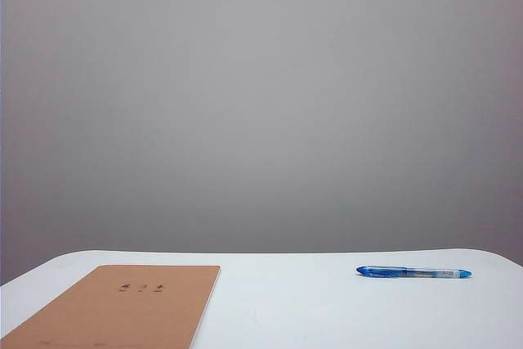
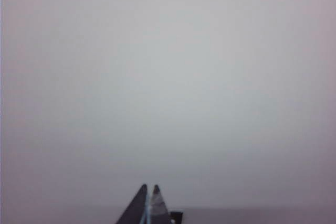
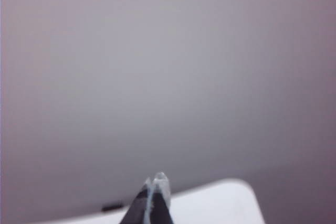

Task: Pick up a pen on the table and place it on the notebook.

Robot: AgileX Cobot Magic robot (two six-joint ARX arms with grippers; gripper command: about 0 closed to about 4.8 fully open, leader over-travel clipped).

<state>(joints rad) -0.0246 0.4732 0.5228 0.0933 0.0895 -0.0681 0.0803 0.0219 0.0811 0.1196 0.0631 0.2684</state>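
Observation:
The blue pen lies flat on the white table at the right of the exterior view, its length running left to right. A tan notebook lies flat at the front left, well apart from the pen. Neither arm shows in the exterior view. In the left wrist view my left gripper is shut with nothing between its fingers, pointing at the grey wall. My right gripper in the right wrist view is shut and empty, above a rounded corner of the table. Pen and notebook show in neither wrist view.
A plain grey wall stands behind the table. The far table edge runs across the exterior view with rounded corners at both ends.

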